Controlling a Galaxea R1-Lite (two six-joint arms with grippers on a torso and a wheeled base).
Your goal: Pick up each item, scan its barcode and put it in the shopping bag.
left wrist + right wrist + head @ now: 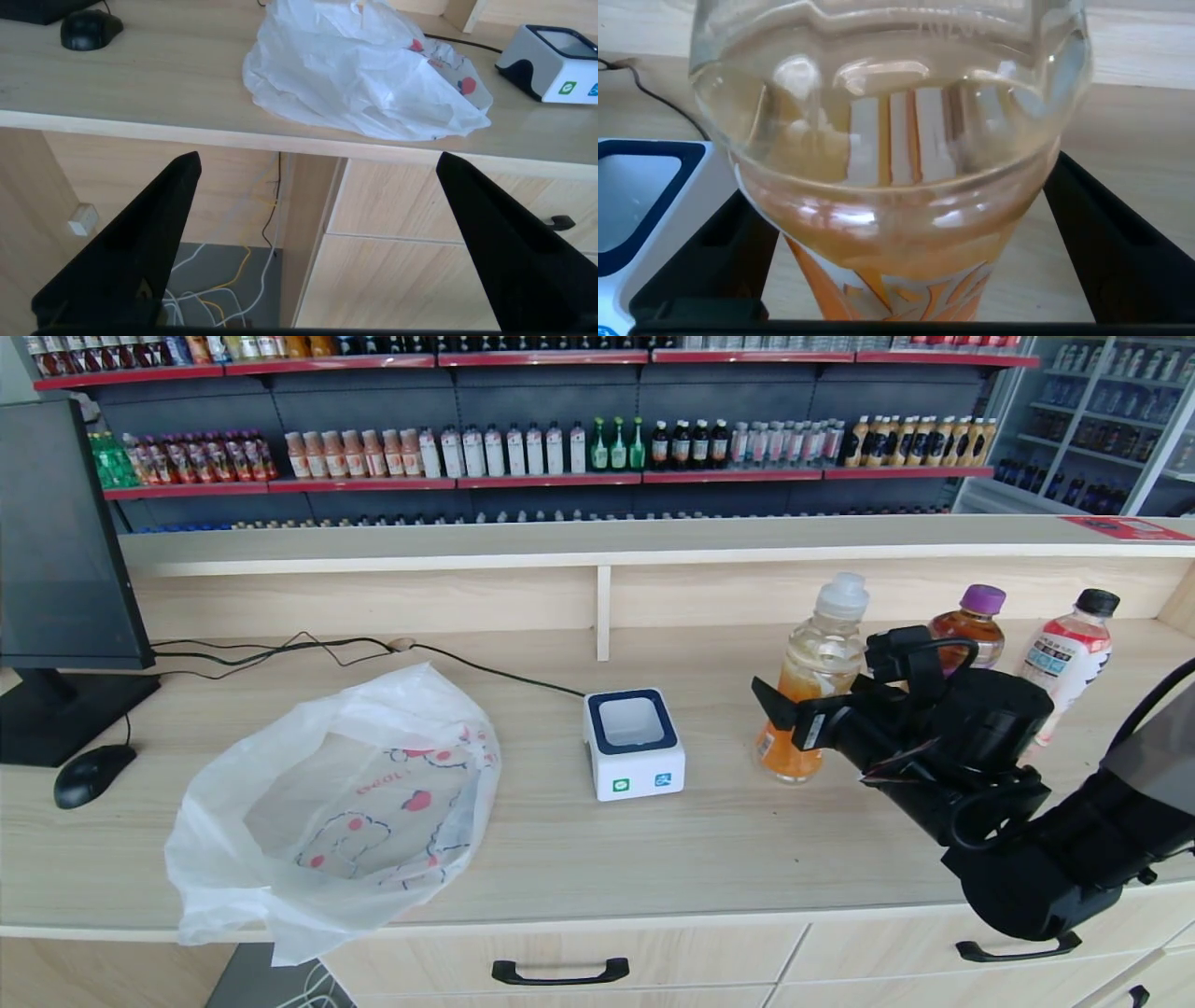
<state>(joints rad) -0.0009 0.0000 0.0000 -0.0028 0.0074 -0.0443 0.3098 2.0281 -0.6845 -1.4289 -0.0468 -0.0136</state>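
- the orange drink bottle (814,691) stands upright on the desk (653,840), right of the scanner (633,744) and in front of two other bottles, one purple-capped (971,625) and one black-capped (1069,658).
- we judge it fairly heavy for its size, since amber liquid seems to fill most of it. the clear plastic wall looks smooth and likely slippery, and it would give a little under a squeeze rather than break.
- we think the best hold is on the narrower labelled part below the wide shoulder, so the shoulder can act as a stop if the bottle slides. the hold should be firm but not crushing, and should leave the label free to face the scanner; we cannot make out where the barcode is.
- the liquid may slosh when the bottle is tilted, so we would turn it slowly.
- the right gripper (913,201) is spread open with a finger on either side of the bottle. desk shows between the fingers and the label, so we read it as not yet clamped.
- the left gripper (318,243) hangs below the desk edge, jaws wide apart and holding nothing.
- the shopping bag (336,803) lies crumpled and soft on the desk left of the scanner, its mouth loosely open. it holds no shape, so a heavy bottle could tip once inside.
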